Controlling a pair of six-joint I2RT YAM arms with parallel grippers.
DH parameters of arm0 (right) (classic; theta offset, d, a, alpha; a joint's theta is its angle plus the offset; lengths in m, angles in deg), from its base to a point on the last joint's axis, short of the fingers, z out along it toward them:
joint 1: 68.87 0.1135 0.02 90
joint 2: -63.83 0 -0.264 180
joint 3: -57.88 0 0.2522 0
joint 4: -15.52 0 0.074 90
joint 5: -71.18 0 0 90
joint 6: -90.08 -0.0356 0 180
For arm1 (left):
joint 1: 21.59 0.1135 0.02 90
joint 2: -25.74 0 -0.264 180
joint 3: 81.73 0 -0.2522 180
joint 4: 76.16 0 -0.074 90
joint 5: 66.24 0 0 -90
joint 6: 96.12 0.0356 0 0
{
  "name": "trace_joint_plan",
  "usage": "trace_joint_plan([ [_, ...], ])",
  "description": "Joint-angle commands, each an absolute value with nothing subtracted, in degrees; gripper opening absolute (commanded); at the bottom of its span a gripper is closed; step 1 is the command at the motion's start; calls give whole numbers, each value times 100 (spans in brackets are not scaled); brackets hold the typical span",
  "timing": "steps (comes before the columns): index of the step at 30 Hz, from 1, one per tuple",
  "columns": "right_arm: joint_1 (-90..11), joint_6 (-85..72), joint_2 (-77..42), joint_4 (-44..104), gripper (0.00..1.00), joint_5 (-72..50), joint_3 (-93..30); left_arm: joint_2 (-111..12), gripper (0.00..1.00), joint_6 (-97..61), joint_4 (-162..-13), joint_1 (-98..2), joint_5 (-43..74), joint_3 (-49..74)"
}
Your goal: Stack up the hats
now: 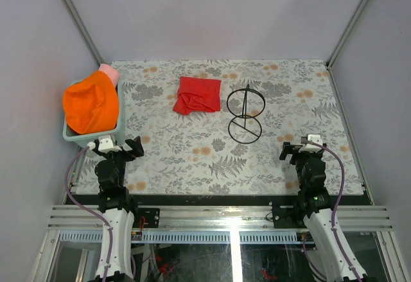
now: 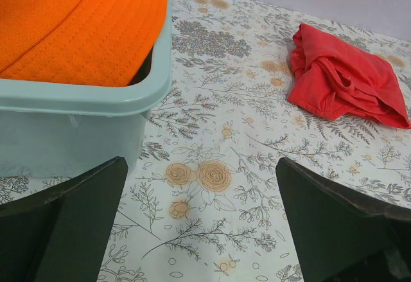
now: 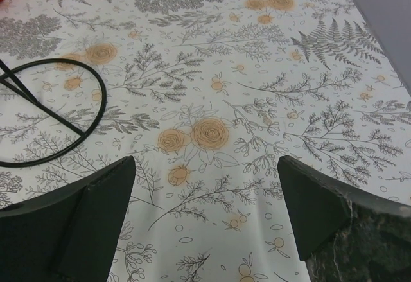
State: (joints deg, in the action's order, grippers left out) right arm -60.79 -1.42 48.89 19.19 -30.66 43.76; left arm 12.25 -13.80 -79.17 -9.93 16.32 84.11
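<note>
Two claws low at the near table edge, both fully released, nothing held. Left gripper (image 1: 117, 147) just in front of pale teal plastic bin (image 1: 69, 134). Right gripper (image 1: 303, 148) over bare floral-print tablecloth (image 1: 192, 160), well apart from any hat.

Nearest task item: orange soft fabric bucket hat (image 1: 91, 105), heaped in the bin, bulging above the rim, stitched brim just inside the near wall in the left wrist view. Behind it, at the bin's far corner: pink fabric hat (image 1: 109, 73), only a small part showing. No blue or red hat seen; possibly under the orange one, cannot tell.

Mid-table: black wire stand (image 1: 246, 105), ring base plus upright hoop, near but not touching red crumpled cloth (image 1: 196, 94) to its left. Roughly square outline; read as cloth, not hat, though not certain.

Handling judgement: light, limp, not fragile, weave grippy enough for the fingers. No breakage risk; real risk of sagging and folding once lifted. Best hold probably on the brim, pinching the stitched edge, not the crown, prone to crumpling flat. Probable drag against the bin wall on the way out, so lift straight up. Orange first, with the left arm, being nearest.
</note>
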Motion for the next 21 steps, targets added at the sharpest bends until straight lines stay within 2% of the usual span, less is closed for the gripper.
trace_joint_plan([
  [1,-6106,-62,5152,1710,99,-2955,4891,1247,100,-1341,-7527,-1001,1699,9022],
  [4,-6111,-122,5282,1801,99,-3053,4903,1264,100,-1341,-7535,-1000,1691,9022],
  [9,-6105,-498,5319,1833,99,-4024,4920,1224,100,-1341,-7494,-1005,1687,9018],
  [13,-6105,-478,5229,1731,99,-3989,4922,888,100,-1333,-7324,-1003,1692,8972],
  [16,-6109,-459,5129,1674,99,-4025,4845,1248,100,-1271,-7568,-1001,1514,8940],
  [21,-6107,-467,5278,2673,99,-4060,4019,1376,100,-1042,-8001,-999,1023,8637],
])
